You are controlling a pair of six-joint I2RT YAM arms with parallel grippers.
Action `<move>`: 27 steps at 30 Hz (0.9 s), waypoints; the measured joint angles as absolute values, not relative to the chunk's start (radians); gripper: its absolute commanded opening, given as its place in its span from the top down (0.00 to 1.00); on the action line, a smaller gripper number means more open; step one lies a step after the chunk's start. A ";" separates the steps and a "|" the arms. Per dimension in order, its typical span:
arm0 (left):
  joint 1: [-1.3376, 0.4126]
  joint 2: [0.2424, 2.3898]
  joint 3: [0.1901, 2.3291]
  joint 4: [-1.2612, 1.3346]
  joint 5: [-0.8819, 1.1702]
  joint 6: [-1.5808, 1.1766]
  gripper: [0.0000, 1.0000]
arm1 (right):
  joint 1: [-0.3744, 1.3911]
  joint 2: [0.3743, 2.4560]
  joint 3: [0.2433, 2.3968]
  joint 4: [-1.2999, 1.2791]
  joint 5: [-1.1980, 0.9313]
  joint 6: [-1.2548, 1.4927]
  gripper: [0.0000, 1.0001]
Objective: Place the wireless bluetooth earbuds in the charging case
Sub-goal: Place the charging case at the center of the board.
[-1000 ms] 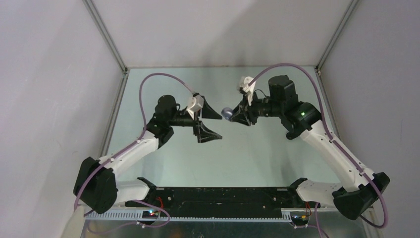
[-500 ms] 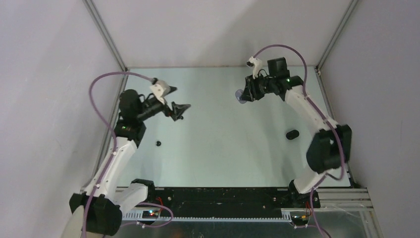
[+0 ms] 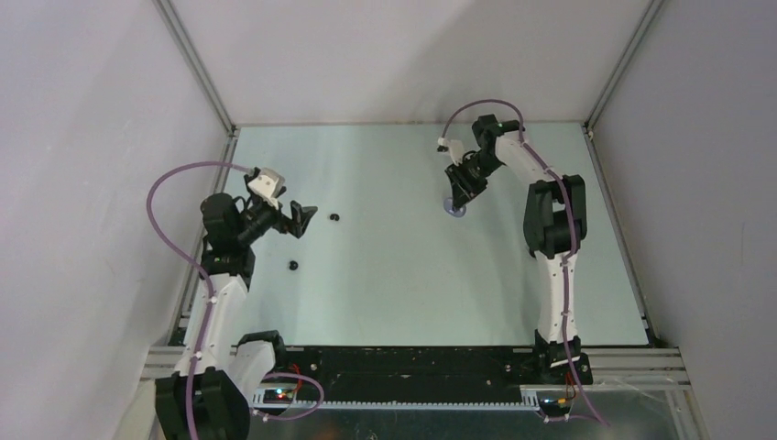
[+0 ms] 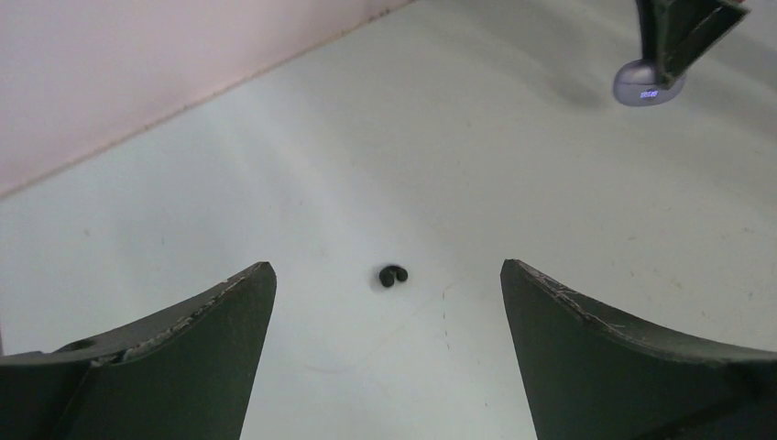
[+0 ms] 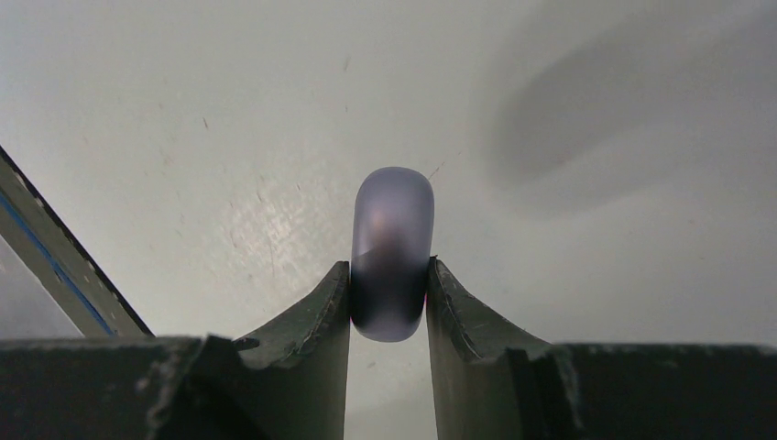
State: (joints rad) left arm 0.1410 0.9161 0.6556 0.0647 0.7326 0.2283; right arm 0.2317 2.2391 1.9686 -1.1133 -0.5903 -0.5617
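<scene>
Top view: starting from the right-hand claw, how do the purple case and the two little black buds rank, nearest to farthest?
1. Purple charging case: clamped in the right gripper itself.
2. Rear black earbud: left of centre, just ahead of the open left gripper.
3. Front black earbud: further left, closer to the arms' bases.
</scene>
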 measured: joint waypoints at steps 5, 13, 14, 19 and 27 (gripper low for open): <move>0.143 0.882 0.601 0.059 0.691 0.230 0.01 | 0.259 2.275 1.993 -1.227 -0.541 -0.715 0.88; 0.144 0.857 0.601 0.067 0.694 0.230 0.01 | 0.294 2.340 2.019 -1.247 -0.448 -0.786 0.77; 0.144 0.857 0.601 0.067 0.696 0.230 0.01 | 0.294 2.347 2.023 -1.252 -0.440 -0.783 0.75; 0.144 0.858 0.601 0.067 0.707 0.230 0.00 | 0.293 2.347 2.029 -1.241 -0.414 -0.762 0.67; 0.144 0.858 0.601 0.067 0.718 0.230 0.01 | 0.295 2.348 2.036 -1.158 -0.333 -0.733 0.57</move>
State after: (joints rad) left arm 0.1440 0.8577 0.6010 0.0673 0.7177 0.2298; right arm 0.2947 2.3482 2.0361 -1.1584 -0.3332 -0.7334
